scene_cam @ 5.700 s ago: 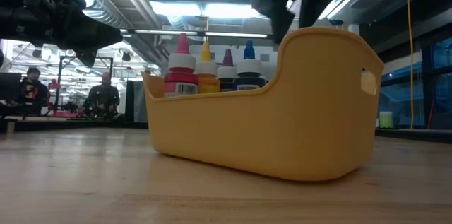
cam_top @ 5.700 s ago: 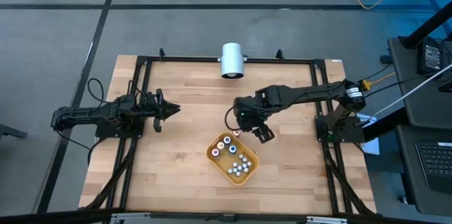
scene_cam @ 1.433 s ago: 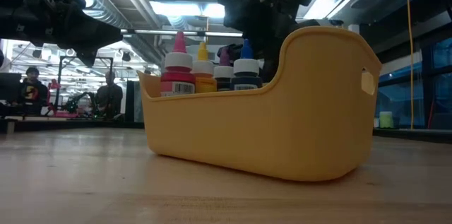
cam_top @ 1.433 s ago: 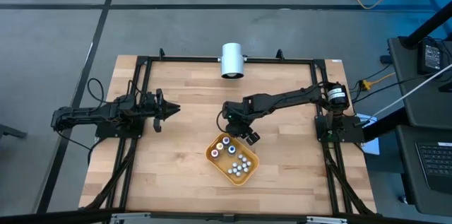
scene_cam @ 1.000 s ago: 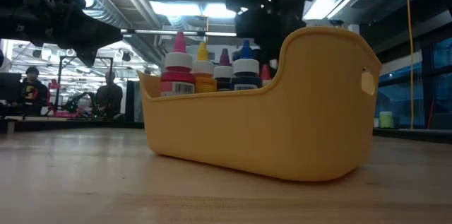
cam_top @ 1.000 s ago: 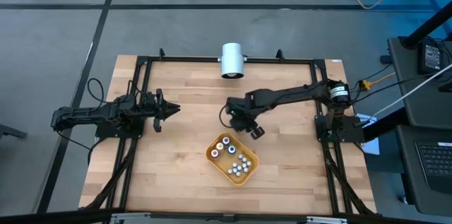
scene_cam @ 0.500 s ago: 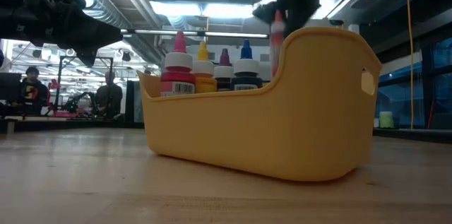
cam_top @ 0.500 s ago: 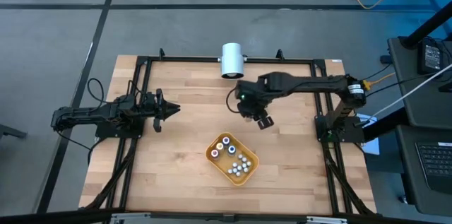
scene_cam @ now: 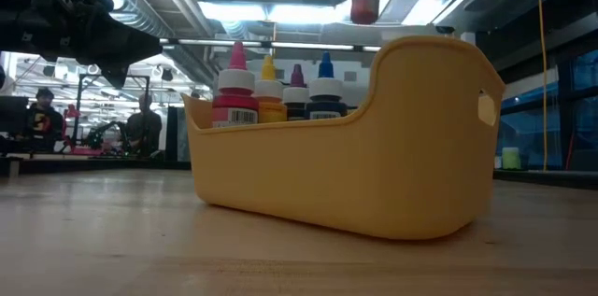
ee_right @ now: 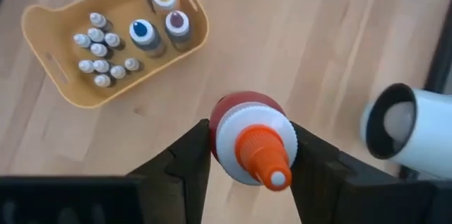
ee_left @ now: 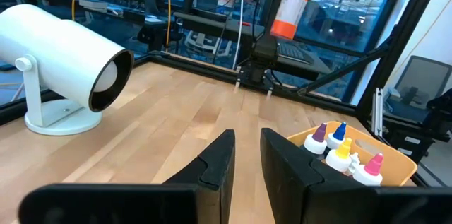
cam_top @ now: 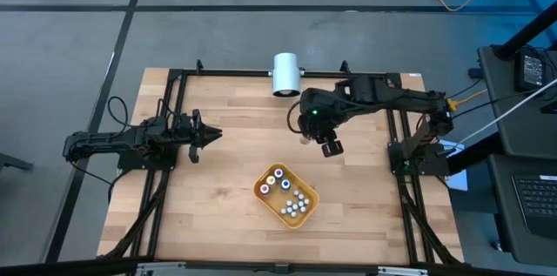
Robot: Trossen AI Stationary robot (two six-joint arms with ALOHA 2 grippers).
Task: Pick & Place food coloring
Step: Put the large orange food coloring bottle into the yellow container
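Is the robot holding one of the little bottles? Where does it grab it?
Yes. The right pincer holds a red bottle with an orange tip by its body just below the cap, up in the air. The left pincer holds nothing.

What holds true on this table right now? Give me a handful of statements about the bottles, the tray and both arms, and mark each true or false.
1. The right gripper holds a red bottle with an orange tip. True.
2. That bottle rests inside the orange tray. False: it hangs in the air, away from the tray, toward the white cylinder.
3. Four larger bottles stand upright in the tray. True.
4. The left gripper hovers directly above the tray. False: it waits at the table's left side.
5. The white cylinder lies inside the tray. False: it stands at the table's far edge.
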